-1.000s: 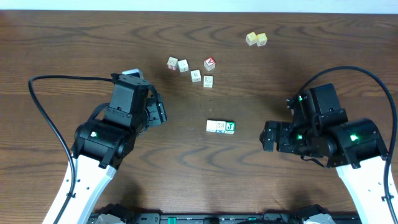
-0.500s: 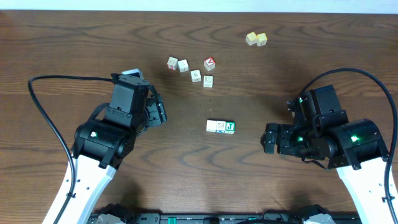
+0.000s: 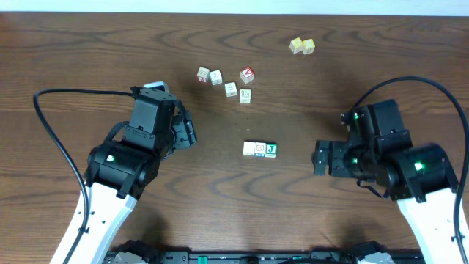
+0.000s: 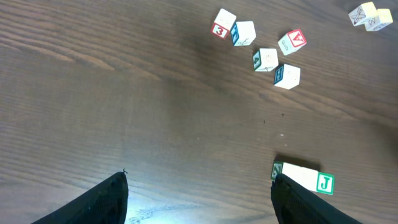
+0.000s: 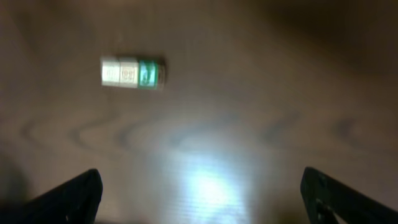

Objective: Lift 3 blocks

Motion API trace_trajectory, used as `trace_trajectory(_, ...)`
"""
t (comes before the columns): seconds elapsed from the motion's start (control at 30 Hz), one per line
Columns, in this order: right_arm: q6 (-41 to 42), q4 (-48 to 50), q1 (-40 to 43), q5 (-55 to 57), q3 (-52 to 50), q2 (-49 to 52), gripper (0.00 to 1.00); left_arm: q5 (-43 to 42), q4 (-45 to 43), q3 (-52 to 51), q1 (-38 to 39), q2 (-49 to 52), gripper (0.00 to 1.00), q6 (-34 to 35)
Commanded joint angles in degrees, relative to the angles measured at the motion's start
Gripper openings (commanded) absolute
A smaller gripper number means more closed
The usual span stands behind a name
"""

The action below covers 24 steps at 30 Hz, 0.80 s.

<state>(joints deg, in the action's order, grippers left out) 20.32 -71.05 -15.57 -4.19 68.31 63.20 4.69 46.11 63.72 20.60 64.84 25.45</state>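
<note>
Wood 3 blocks (image 3: 260, 149) — lie btwn | L end effector (image 3: 188, 132) released | R end effector (image 3: 319, 158) released

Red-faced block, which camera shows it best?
Left wrist: the red-faced block looks largest and sharpest there, with its letter A readable. Overhead shows the same block whole but much smaller. The right wrist view is blurred and does not include it.
</note>
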Motion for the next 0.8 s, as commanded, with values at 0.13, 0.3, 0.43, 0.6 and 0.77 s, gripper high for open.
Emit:
trace_trajectory(0.13, -13.2, 20.3, 10.9, -3.1, -17.7, -16.9, 0.99, 0.5, 0.2, 1.3, -0.3, 0.0, 0.74, -0.3)
trace_trajectory(0.3, -19.2, 36.8, 18.1, -8.4, -31.6, -32.7, 0.99, 0.5, 0.2, 1.3, -0.3, 0.0, 0.74, -0.3)
trace_trajectory(0.43, -19.1, 46.0, 20.9, -8.3, -41.7, -44.7, 0.99, 0.5, 0.2, 1.3, -0.3, 0.0, 0.74, -0.3)
trace_trajectory(0.6, -19.1, 52.9, 20.9, -8.2, -49.5, -53.0, 0.99, 0.5, 0.2, 1.3, -0.3, 0.0, 0.74, -0.3)
trace_trajectory(0.77, -19.1, 60.8, 20.9, -8.1, -57.4, -59.2, 0.99, 0.5, 0.2, 1.3, -0.3, 0.0, 0.75, -0.3)
